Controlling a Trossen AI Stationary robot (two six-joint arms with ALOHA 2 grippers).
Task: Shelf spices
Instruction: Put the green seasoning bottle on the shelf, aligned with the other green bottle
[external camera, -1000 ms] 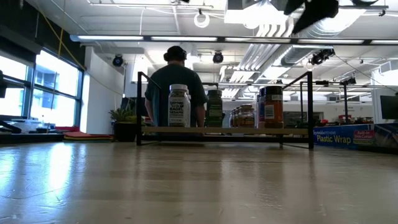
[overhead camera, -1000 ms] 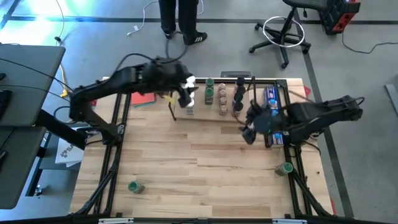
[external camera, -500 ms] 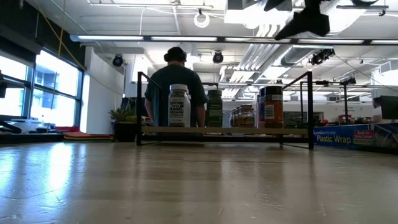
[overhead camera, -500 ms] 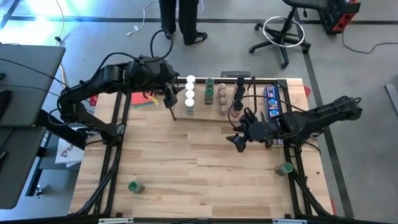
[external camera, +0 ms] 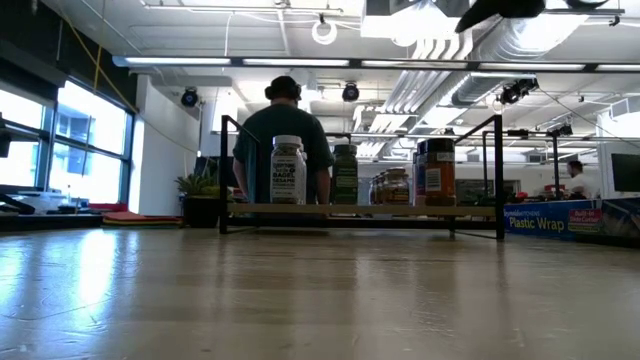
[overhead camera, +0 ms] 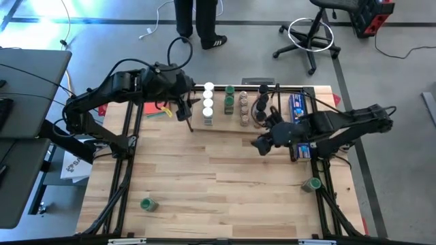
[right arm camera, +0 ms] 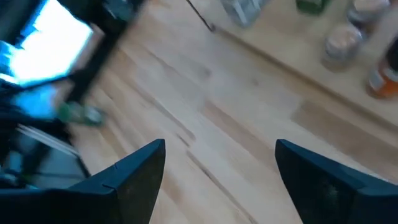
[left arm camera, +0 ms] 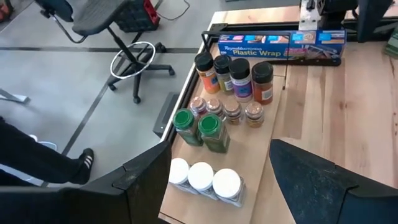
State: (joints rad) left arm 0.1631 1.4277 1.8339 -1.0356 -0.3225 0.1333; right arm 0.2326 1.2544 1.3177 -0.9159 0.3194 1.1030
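Worktop [overhead camera: 204, 170]: light wood, carrying all items. Shelf [overhead camera: 242, 126]: set against the far edge of the worktop, right of centre; black frame, wooden deck. A long blue box [overhead camera: 298, 112] lies at the far right corner, just beside the shelf's right end.

Left arm: raised over the far left part of the worktop. Left gripper [overhead camera: 182, 109] hangs near the shelf's left end, fingers apart, nothing between them. Right arm: reaches in from the right edge. Right gripper [overhead camera: 261, 145] is above bare wood just in front of the shelf's near edge, fingers spread wide, empty.

Spices on the shelf [left arm camera: 224, 118]: four white-capped jars in a row at the left end, two green-capped next, four small clear-topped, then four dark-capped toward the blue box. Two green-topped jars lie off the shelf: one [overhead camera: 148, 203] near the near left corner, one [overhead camera: 313, 184] by the right edge.

A person [external camera: 283, 135] stands beyond the far edge.
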